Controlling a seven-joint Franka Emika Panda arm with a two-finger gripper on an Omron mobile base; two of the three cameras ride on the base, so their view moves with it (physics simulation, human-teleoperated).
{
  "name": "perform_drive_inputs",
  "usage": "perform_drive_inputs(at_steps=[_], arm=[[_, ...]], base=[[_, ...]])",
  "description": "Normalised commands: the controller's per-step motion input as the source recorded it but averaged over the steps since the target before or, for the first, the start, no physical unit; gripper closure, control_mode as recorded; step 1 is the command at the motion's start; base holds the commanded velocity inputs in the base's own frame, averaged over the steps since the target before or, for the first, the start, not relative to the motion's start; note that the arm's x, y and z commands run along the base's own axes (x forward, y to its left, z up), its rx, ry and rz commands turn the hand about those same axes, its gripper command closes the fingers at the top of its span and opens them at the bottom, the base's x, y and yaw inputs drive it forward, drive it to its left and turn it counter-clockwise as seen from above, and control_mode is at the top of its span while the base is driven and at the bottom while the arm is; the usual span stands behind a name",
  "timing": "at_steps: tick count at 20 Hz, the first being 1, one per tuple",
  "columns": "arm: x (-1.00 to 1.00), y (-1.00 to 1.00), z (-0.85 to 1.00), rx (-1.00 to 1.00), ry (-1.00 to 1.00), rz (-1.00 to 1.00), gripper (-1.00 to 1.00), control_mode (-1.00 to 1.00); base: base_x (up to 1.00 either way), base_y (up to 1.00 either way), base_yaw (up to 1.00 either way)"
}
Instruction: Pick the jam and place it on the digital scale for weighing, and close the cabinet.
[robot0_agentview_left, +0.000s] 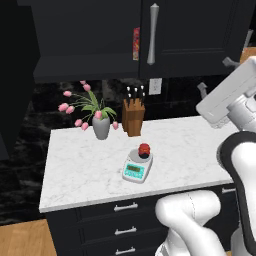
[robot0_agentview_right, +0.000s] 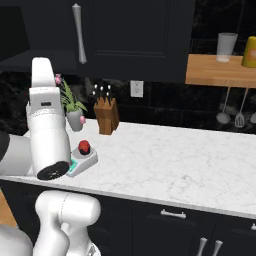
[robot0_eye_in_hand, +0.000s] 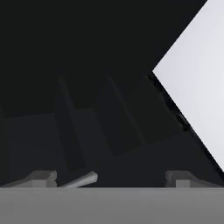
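Note:
The jam (robot0_agentview_left: 144, 149), a small red-topped jar, stands on the round plate of the digital scale (robot0_agentview_left: 135, 171) in the middle of the white marble counter; it also shows as the jam (robot0_agentview_right: 84, 146) on the scale (robot0_agentview_right: 86, 161) just past my forearm. Above hangs the black cabinet (robot0_agentview_left: 200, 35) with a long silver handle (robot0_agentview_left: 152, 35). Its left door stands wide open, and the inside of the cabinet shows. My gripper (robot0_eye_in_hand: 111, 179) is open, close up against dark cabinet panels, with a silver bar handle (robot0_eye_in_hand: 83, 179) beside the left fingertip (robot0_eye_in_hand: 43, 177).
A colourful box (robot0_agentview_left: 136, 43) shows in the open cabinet. A vase of pink tulips (robot0_agentview_left: 100, 125) and a knife block (robot0_agentview_left: 133, 116) stand at the counter's back. Dark drawers (robot0_agentview_left: 125, 206) run below. A wooden shelf (robot0_agentview_right: 220, 72) holds a cup (robot0_agentview_right: 226, 47) at the right.

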Motion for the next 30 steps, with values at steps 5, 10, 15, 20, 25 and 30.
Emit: perform_drive_inputs(at_steps=[5,10,15,20,25,30], arm=[[-0.12,0.94,-0.22,-0.03,-0.1,0.0,-1.0,-1.0],[-0.29,0.93,0.0,0.0,-0.12,0.0,-1.0,-1.0],[-0.27,1.0,-0.19,0.0,-0.15,0.0,-1.0,-1.0],[-0.37,1.0,-0.29,0.0,-0.18,0.0,-1.0,-1.0],[-0.31,1.0,-0.26,0.0,-0.24,0.0,-1.0,-1.0],[-0.75,0.91,0.03,0.0,-0.17,0.0,-1.0,-1.0]], base=[[0.0,0.0,0.0],[0.0,0.0,0.0],[0.0,0.0,0.0],[0.0,0.0,0.0],[0.0,0.0,0.0],[0.0,0.0,0.0]])
